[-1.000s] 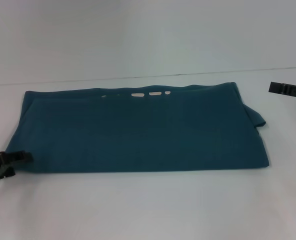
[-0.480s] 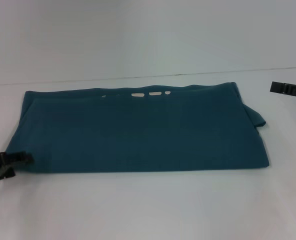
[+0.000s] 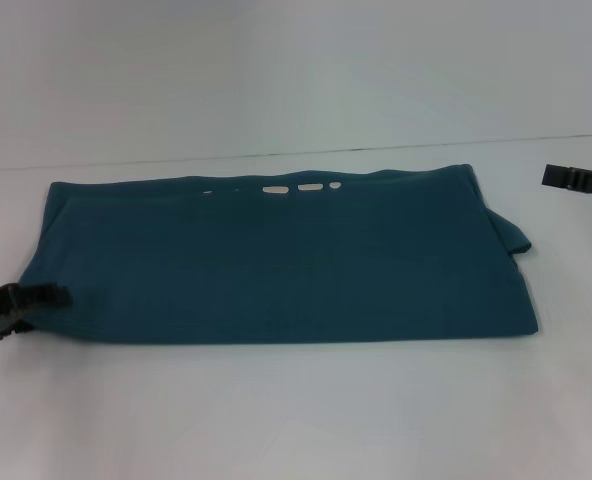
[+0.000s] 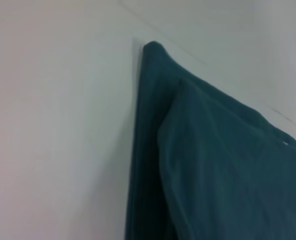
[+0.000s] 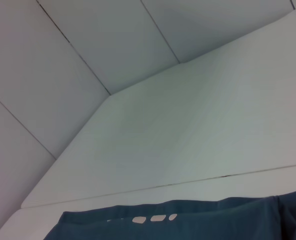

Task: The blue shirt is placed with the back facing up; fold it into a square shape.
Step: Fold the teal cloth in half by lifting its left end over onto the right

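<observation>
Blue shirt (image 3: 276,260) lies flat mid-frame on the white counter (image 3: 296,420), already folded into a wide band; likely one crosswise fold left to square it; left gripper (image 3: 21,305) at its lower-left corner, right gripper (image 3: 576,180) at right edge, well apart; jaws' state: cannot tell.

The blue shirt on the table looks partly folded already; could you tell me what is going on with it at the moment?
The blue shirt lies flat on the white table, already folded into a wide rectangle, with a small pale print along its far edge. The left gripper is low at the shirt's near left corner, at the fabric's edge. The right gripper is off to the far right, apart from the shirt. A square shape is not yet made.
</observation>
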